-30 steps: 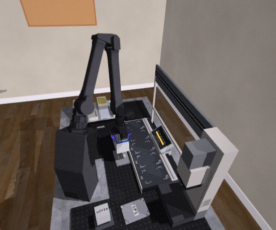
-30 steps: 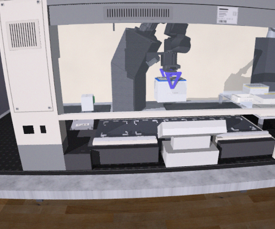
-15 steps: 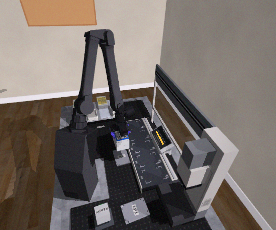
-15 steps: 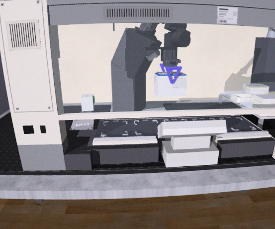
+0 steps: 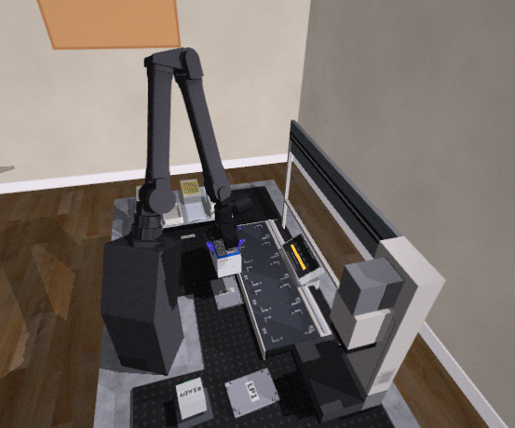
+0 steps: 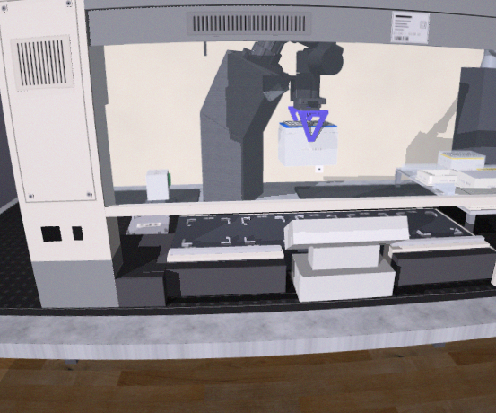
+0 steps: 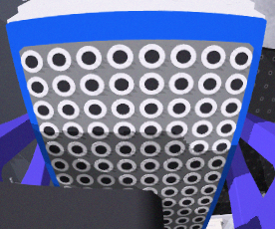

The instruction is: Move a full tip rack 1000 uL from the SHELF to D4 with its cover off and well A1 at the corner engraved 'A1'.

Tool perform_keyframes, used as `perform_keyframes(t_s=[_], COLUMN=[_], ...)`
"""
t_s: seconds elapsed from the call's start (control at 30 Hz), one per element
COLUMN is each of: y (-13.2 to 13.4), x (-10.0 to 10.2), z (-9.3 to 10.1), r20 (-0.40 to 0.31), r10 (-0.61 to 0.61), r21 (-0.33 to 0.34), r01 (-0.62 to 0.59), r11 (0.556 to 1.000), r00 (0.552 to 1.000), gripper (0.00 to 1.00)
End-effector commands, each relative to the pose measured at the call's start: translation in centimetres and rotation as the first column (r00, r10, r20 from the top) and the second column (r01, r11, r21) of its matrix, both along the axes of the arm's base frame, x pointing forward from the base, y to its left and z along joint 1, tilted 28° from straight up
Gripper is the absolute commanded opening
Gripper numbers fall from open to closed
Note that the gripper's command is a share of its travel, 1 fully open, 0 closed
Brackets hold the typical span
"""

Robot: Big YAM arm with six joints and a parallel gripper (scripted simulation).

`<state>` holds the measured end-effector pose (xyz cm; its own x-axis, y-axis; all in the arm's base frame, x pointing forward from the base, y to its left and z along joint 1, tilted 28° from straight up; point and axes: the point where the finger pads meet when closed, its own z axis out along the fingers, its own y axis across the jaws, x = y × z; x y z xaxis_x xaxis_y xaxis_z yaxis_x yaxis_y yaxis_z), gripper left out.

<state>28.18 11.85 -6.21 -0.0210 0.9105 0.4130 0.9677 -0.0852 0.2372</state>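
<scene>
My gripper [image 5: 225, 246] is shut on a tall white tip rack [image 5: 227, 265] with a blue top rim. It has no cover and holds it in the air above the grey regrip nest [image 5: 227, 294], beside the deck's left edge. In the exterior view the rack [image 6: 308, 144] hangs level, well above the deck [image 6: 314, 224], with the purple fingers [image 6: 308, 123] on its sides. The wrist view shows the rack's top [image 7: 137, 121] full of pale rings on a grey field. The deck's bracketed positions [image 5: 275, 284] are all bare.
The shelf [image 5: 191, 202] behind the arm carries a yellow-topped rack [image 5: 190, 187] and flat white items; they also show in the exterior view [image 6: 462, 172]. A white READY block [image 5: 191, 395] and an LP1 plate [image 5: 251, 392] sit at the front. The machine's frame [image 5: 382, 279] rises to the right of the deck.
</scene>
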Motion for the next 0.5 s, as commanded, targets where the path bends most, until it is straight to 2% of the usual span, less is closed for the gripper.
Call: perform_keyframes(t_s=[0.0, 0.47], y=[-0.8, -1.6], x=[0.1, -0.3], z=[0.9, 2.7], r20=[0.01, 0.013], r10=[-0.009, -0.009], r21=[-0.002, -0.002], r01=[0.009, 0.009], r11=[1.0, 1.0], r00=[1.0, 1.0], gripper=[0.0, 0.0])
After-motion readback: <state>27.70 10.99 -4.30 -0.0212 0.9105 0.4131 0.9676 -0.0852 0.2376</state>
